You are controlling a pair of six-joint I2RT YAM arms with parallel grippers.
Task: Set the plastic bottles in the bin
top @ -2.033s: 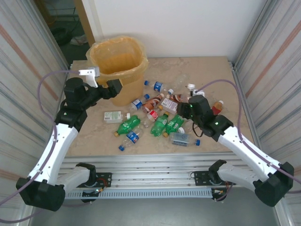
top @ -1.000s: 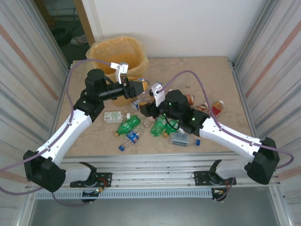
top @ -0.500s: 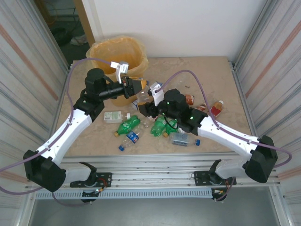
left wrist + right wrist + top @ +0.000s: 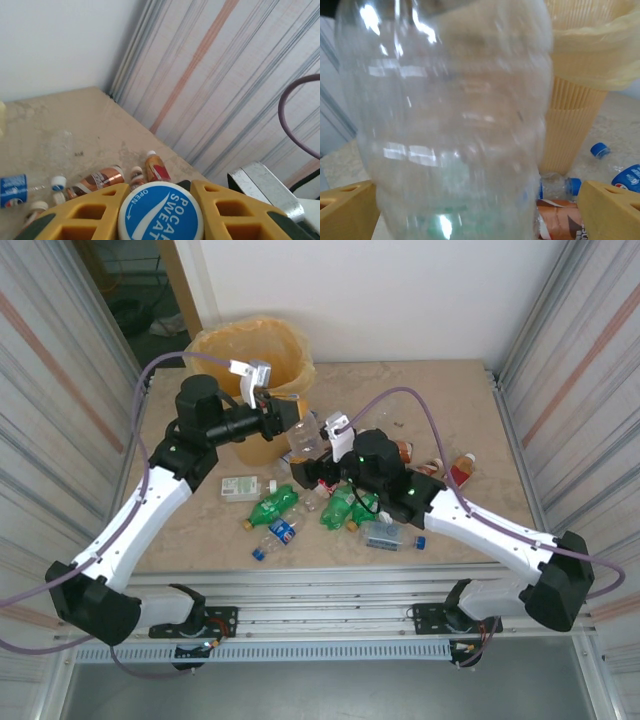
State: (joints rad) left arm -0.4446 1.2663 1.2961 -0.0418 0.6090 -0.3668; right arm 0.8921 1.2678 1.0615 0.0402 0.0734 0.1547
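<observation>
Since a second ago the left gripper [image 4: 283, 424] has clenched on the blue-and-white cap [image 4: 161, 212] of a clear bottle [image 4: 303, 438], smooth and ridged. The right gripper [image 4: 480, 215] has released, its yellow fingers wide apart. The ribbed orange bin [image 4: 215, 360] stands at 11 o'clock, just beside the left gripper. Loose bottles [image 4: 340, 505] clutter the marbled table [image 4: 450, 400] mid-way.

Clear bottle [image 4: 302, 437] aloft near yellow bin [image 4: 203, 348]
</observation>
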